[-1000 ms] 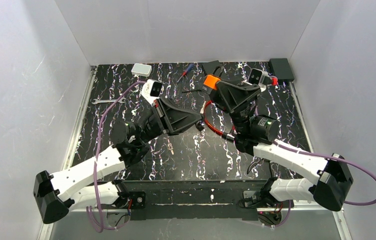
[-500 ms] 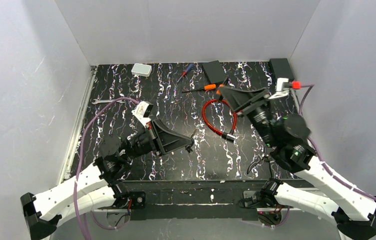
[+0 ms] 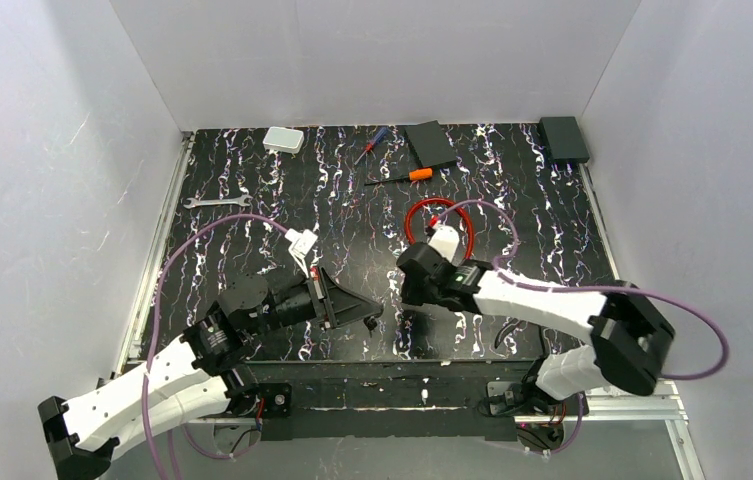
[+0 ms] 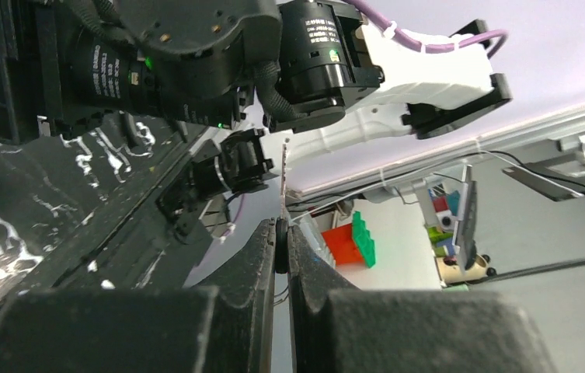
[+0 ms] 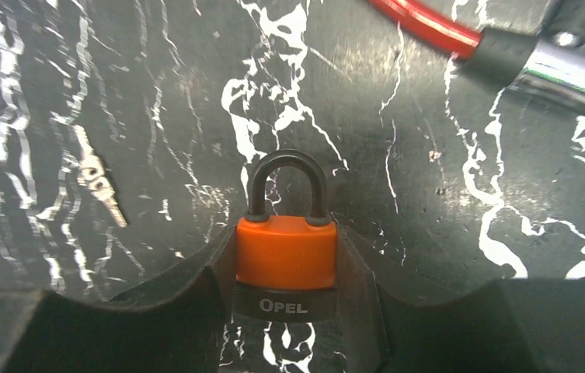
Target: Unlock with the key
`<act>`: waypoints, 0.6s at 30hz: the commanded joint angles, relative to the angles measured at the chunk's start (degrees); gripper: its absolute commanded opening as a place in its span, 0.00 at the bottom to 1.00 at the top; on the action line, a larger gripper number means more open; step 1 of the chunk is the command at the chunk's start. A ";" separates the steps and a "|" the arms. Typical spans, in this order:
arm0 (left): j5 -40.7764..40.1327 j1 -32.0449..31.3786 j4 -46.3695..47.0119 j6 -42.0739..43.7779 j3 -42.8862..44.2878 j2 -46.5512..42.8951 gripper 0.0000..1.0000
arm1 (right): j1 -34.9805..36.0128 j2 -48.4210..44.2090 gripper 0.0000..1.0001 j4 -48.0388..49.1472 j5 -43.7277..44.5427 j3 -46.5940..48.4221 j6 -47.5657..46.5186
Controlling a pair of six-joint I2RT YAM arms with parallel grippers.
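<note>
Arms come in from the near edge of the black marbled table (image 3: 252, 170), both bent low over its front half. The left gripper (image 3: 372, 317) is nearest to me. It lies almost level, pointing to the right, and its two fingers (image 4: 262, 260) are pressed together with only a thin slit between them.

Just beside it, a little farther in, the right gripper (image 5: 285, 250) points down at the table. Its fingers stand narrow, one at each side of a small orange padlock (image 5: 286, 264), and they clamp its body. Both legs of the black shackle sit in the body, and a black band below the orange part carries the word OPEL.

The key (image 5: 101, 186) is in the left gripper. In the right wrist view something else lies flat on the table, left of the padlock and apart from it, a tiny silvery thing. From above I cannot find it.

Behind the right gripper the red cable (image 3: 408, 222) makes a loop on the table. Farther in lies an orange-handled screwdriver (image 3: 404, 177), and well to the left a flat wrench (image 3: 214, 202). Along the far edge are a white box (image 3: 283, 139), a small screwdriver (image 3: 372, 145), a black pad (image 3: 432, 143) and a black box (image 3: 563, 138).
</note>
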 commanded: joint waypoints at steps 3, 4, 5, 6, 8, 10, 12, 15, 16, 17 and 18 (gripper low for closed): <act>-5.51 0.26 -14.48 5.27 2.17 -2.71 0.00 | 1.65 7.58 0.01 7.66 3.41 0.18 2.41; -5.41 0.27 -14.91 5.43 2.09 -3.06 0.00 | 1.65 8.42 0.01 8.40 3.35 -0.02 2.47; -5.34 0.27 -15.15 5.61 1.86 -3.43 0.00 | 1.65 9.31 0.01 9.10 3.26 -0.20 2.44; -5.58 0.27 -15.60 5.75 1.67 -3.79 0.00 | 1.65 10.29 0.01 9.91 2.83 -0.33 2.18; -6.57 0.31 -16.93 6.01 1.46 -4.57 0.00 | 1.65 12.19 0.03 11.46 1.55 -0.37 0.89; -7.43 0.27 -17.87 6.16 1.06 -5.26 0.00 | 1.65 13.68 0.10 13.11 0.32 -0.69 -0.18; -7.95 0.27 -18.26 6.26 0.76 -5.68 0.00 | 1.65 14.57 0.25 13.47 -0.16 -0.77 -0.38; -8.16 0.27 -19.09 6.47 0.64 -5.72 0.00 | 1.65 14.62 0.45 13.57 -0.73 -0.91 -0.65; -8.24 0.27 -19.38 6.52 0.64 -5.69 0.00 | 1.65 14.27 0.53 13.62 -0.86 -0.93 -0.78; -8.25 0.27 -19.58 6.60 0.60 -5.69 0.00 | 1.65 13.77 0.62 13.55 -1.10 -0.82 -0.96; -8.17 0.27 -19.83 6.75 0.69 -5.71 0.00 | 1.65 12.99 0.69 13.54 -1.47 -0.70 -1.30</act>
